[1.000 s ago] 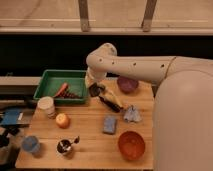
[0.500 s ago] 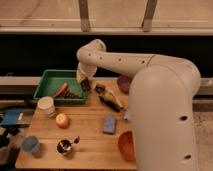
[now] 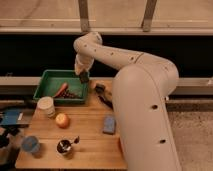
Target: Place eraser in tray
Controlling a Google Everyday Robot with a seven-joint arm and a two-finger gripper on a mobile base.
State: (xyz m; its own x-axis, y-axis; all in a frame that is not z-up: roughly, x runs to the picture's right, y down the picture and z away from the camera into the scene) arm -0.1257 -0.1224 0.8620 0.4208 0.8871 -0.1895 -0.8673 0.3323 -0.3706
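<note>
Hand [image 3: 83,76]: raised above the right rim of the tray, pinching the eraser [image 3: 84,78], a small dark block held clear of the floor. Tray [image 3: 46,82]: green, at the tabletop's [image 3: 90,135] back left, holding a carrot [image 3: 61,89]. Blue sponge block [image 3: 109,124]: centre right of tabletop.

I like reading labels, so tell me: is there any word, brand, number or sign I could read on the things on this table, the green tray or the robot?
None can be read.
Green tray, white cup, blue block: no print shows.
The gripper, over the tray's right edge, holds a dark eraser; no label shows on it.
</note>
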